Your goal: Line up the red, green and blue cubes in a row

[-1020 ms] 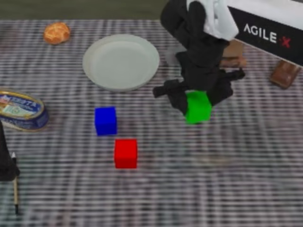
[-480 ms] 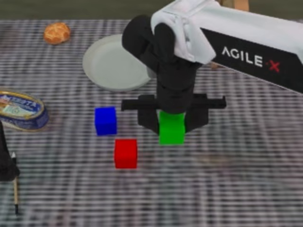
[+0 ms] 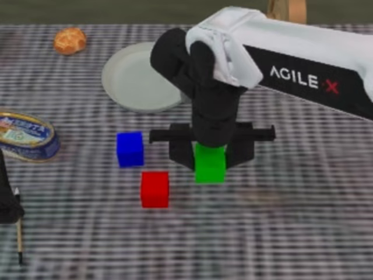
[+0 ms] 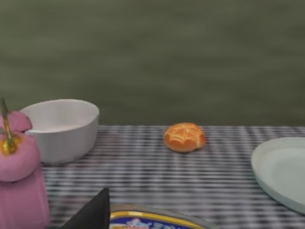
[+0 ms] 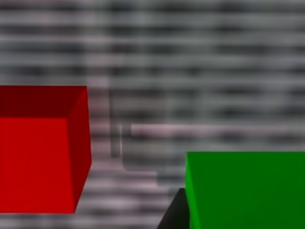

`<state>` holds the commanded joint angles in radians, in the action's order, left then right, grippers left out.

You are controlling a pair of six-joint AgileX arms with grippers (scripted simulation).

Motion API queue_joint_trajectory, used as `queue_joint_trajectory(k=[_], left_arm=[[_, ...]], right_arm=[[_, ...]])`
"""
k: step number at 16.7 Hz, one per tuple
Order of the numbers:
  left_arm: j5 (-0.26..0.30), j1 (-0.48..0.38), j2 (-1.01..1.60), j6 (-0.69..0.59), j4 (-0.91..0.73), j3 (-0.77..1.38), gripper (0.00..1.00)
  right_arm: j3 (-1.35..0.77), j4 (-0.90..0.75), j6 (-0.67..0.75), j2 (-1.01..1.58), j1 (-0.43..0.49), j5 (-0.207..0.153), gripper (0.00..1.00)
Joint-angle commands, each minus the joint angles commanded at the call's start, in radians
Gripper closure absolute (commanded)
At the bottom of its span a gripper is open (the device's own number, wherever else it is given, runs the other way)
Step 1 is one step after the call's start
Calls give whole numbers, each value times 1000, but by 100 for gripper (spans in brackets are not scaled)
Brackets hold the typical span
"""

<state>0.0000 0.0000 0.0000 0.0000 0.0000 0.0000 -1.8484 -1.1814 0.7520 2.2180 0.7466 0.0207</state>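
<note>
My right gripper (image 3: 210, 158) is shut on the green cube (image 3: 210, 164), holding it just right of the red cube (image 3: 154, 189) near the table's middle. The blue cube (image 3: 129, 149) rests up and to the left of the red one. In the right wrist view the green cube (image 5: 245, 190) fills the near corner with a dark finger (image 5: 174, 212) against its side, and the red cube (image 5: 43, 149) lies beside it with a gap of cloth between. My left arm (image 3: 7, 198) stays parked at the table's left edge.
A white plate (image 3: 145, 76) lies behind the cubes, partly under my right arm. A bread roll (image 3: 70, 41) sits at the back left, a tin can (image 3: 26, 137) at the left edge. The left wrist view shows a white bowl (image 4: 62, 126) and a pink bottle (image 4: 19, 186).
My right gripper carried the green cube leftwards and towards the front, from beside the plate to a spot just right of the red cube, then sank slightly. Red and blue cubes stayed put.
</note>
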Motion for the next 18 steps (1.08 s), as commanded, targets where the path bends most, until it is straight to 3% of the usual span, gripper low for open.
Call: queue_joint_trajectory(k=[5, 10, 18], left_arm=[[0, 0, 0, 0, 0, 0, 0], [0, 0, 0, 0, 0, 0, 0], [0, 0, 0, 0, 0, 0, 0]], right_arm=[[124, 158, 4, 34, 3, 4, 100], [141, 179, 4, 39, 3, 4, 100], [141, 179, 4, 39, 3, 4, 40]])
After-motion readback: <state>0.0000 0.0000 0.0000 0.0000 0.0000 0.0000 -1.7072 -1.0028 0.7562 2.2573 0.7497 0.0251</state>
